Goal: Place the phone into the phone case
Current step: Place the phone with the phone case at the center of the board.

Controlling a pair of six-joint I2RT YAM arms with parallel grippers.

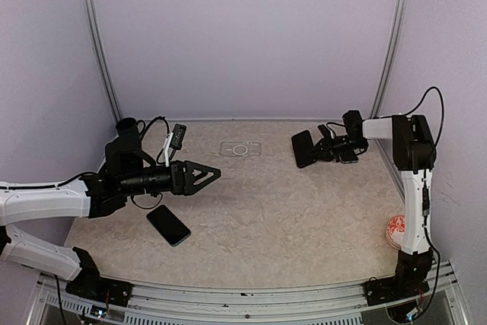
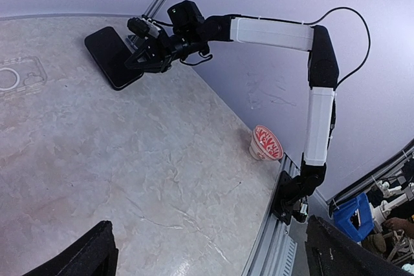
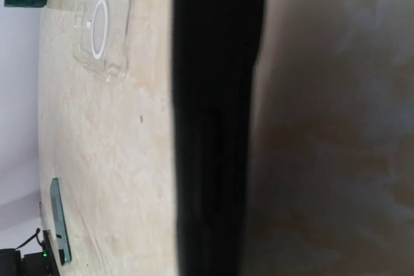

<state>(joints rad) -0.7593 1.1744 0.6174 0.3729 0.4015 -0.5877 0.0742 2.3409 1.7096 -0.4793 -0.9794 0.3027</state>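
The right wrist view sets the clear phone case just beyond the black phone, while the top view shows the right pincer clamped narrow on that phone over the surface's far right, and the left pincer gaping wide, empty.
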